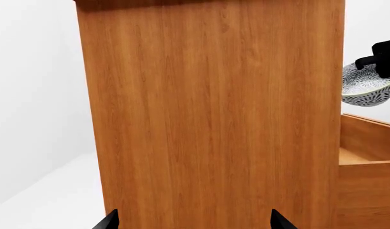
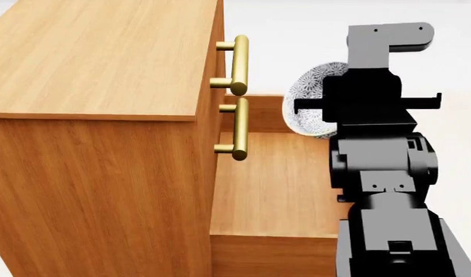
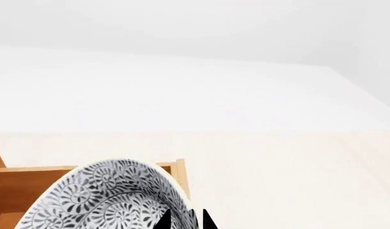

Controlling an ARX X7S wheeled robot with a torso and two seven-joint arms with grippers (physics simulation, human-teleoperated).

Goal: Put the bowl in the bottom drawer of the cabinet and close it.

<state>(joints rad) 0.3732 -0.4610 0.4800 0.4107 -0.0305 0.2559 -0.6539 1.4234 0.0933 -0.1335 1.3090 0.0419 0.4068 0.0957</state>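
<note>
Pale floor all round; right gripper clamped on bowl, open bottom drawer at 6 o'clock beneath; left gripper jaws apart.

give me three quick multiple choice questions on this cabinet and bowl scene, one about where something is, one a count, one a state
1. Where is the bowl?
A. on top of the cabinet
B. held above the open bottom drawer
C. on the floor beside the cabinet

2. How many brass bar handles show in the head view?
A. two
B. none
C. five

3. What state is the bottom drawer in?
A. pushed fully shut
B. pulled out and empty
C. pulled out with the bowl resting inside

Answers:
1 B: the right gripper holds the bowl by its rim, hanging over the drawer's far end in the left wrist view.
2 A: one handle sits on each of the two upper drawer fronts of the cabinet; the bottom drawer's handle is out of view.
3 B: its bare wooden floor lies open below the arm.
</note>
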